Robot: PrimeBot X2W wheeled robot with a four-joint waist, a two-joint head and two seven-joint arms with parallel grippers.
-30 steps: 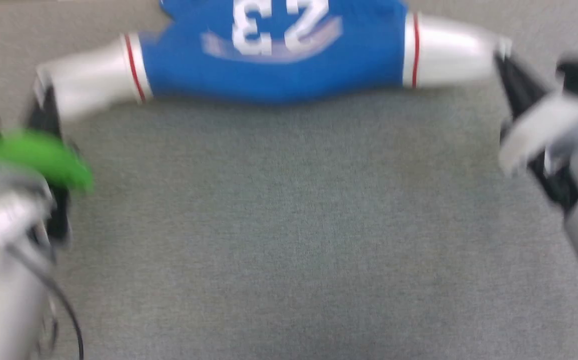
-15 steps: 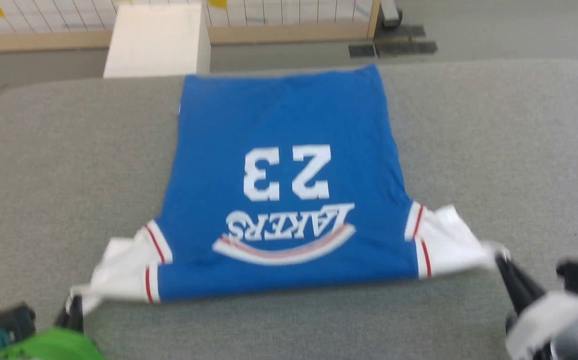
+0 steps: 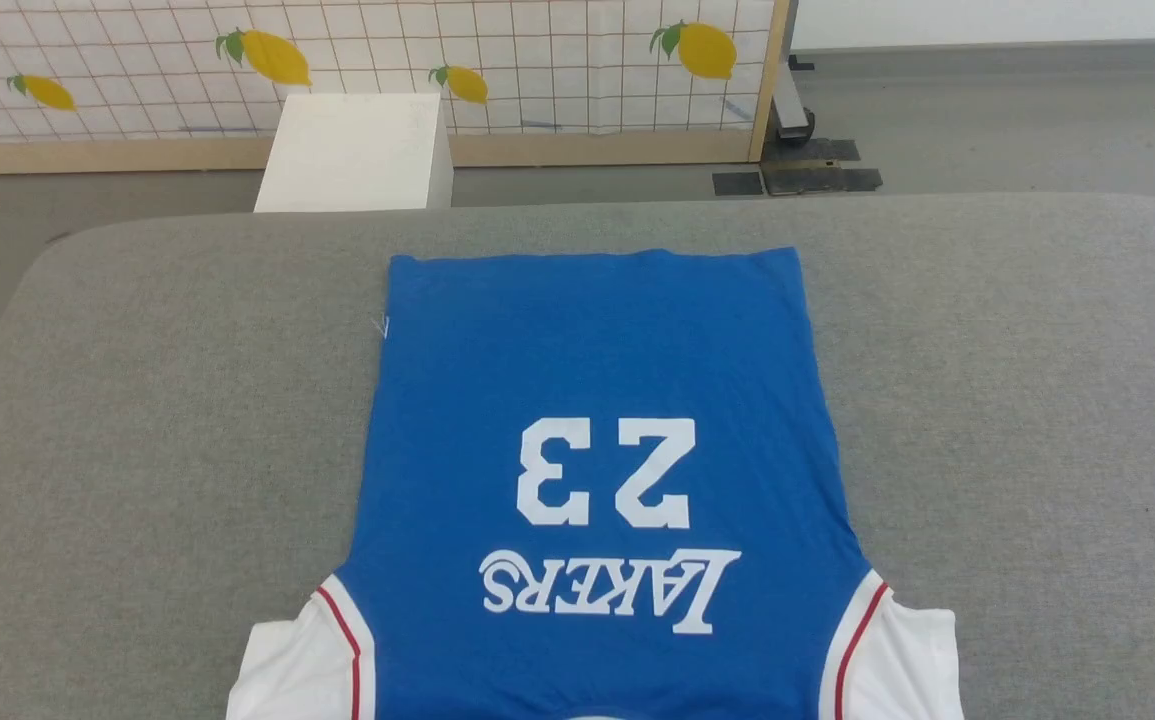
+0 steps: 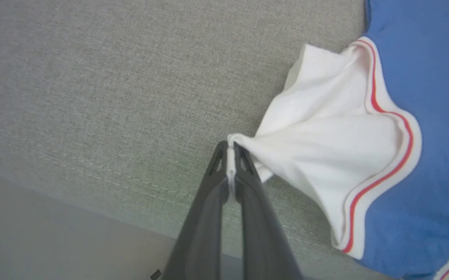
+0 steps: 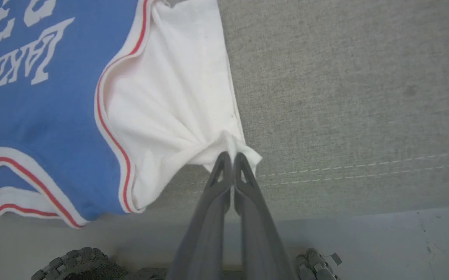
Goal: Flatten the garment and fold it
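The garment point(image 3: 597, 400), a royal-blue jersey with a white "23" and "LAKERS", lies spread flat on the grey padded table point(image 3: 137, 420), hem toward the far edge, collar toward me. Its white sleeves with red trim reach the head view's bottom edge. In the left wrist view my left gripper point(image 4: 230, 147) is shut on the tip of one white sleeve point(image 4: 325, 147), which is pulled taut into a cone. In the right wrist view my right gripper point(image 5: 229, 156) is shut on the bunched corner of the other white sleeve point(image 5: 170, 97), near the table's front edge.
Beyond the table's far edge stands a white box point(image 3: 357, 150) in front of a tiled screen with lemon pictures point(image 3: 497, 60). Bare grey padding lies on both sides of the garment. The floor point(image 5: 383, 241) shows just past the front seam.
The head camera has tilted up, so the garment has slid down the picture and both grippers have left it. The sleeves look less stretched out sideways than a second ago.
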